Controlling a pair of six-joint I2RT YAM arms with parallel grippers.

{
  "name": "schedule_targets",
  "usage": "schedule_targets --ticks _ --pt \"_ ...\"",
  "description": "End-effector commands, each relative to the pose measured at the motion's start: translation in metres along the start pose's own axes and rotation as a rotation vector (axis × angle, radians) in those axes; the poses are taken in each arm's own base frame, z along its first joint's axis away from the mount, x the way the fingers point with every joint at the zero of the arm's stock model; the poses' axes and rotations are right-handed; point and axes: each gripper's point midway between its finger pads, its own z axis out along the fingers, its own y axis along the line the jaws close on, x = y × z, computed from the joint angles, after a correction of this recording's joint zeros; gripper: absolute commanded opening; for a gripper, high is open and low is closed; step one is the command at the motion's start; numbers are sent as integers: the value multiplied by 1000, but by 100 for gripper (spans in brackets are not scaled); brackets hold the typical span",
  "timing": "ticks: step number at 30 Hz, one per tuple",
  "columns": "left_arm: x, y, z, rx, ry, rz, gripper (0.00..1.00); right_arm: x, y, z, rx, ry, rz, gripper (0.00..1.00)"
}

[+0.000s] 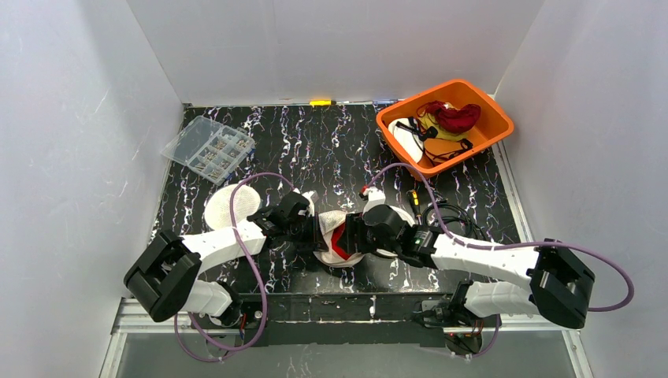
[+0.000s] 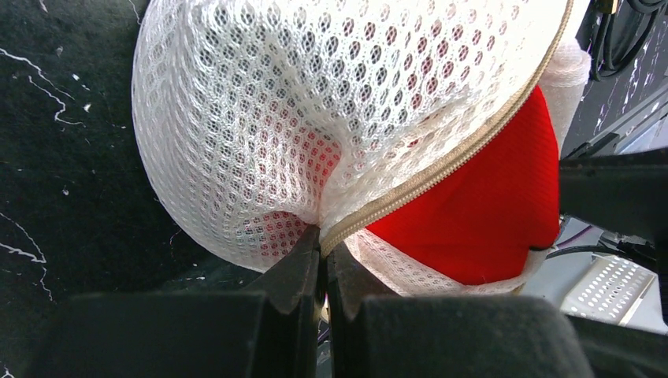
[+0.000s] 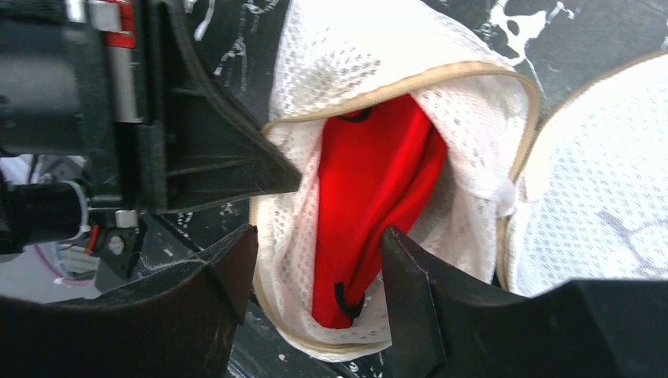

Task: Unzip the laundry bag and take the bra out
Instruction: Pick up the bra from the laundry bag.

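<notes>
- At upper right you have an orange bin [image 1: 490, 110] holding red, yellow and white garments
- At upper left you'll see a clear compartment box [image 1: 209, 148] on the black marbled table [image 1: 331, 150]
- A small yellow item [image 1: 321, 102] sits at your table's far edge
- Black cables [image 1: 449, 214] coil right of centre

Black tabletop [image 1: 331, 150] with white marbled veining, walled in white on three sides. Far-left corner: clear compartment box [image 1: 209, 148], set askew; far-right corner: orange bin [image 1: 496, 118]; small yellow item [image 1: 321, 102] at the far edge. Nearer the front, a flat round white mesh disc [image 1: 230, 203] lies left, the white mesh laundry bag [image 1: 335, 220] sits near centre, and coiled black cable [image 1: 445, 214] lies right.
</notes>
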Motion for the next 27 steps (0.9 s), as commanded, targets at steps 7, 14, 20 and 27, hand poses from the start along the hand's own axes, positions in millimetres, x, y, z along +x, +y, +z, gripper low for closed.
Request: schedule_targets --ticks 7,14,20,27 --pt "1 -1 -8 -4 -12 21 0 0 -32 3 205 24 -7 68" --pt "0 -1 -9 -3 -15 22 0 5 -25 16 179 63 -29 59" --pt "-2 -3 -12 -3 -23 30 0 0 -20 23 175 64 -32 40" --pt "-10 -6 -26 -17 -62 48 0 -30 -7 4 128 -41 -98 2"
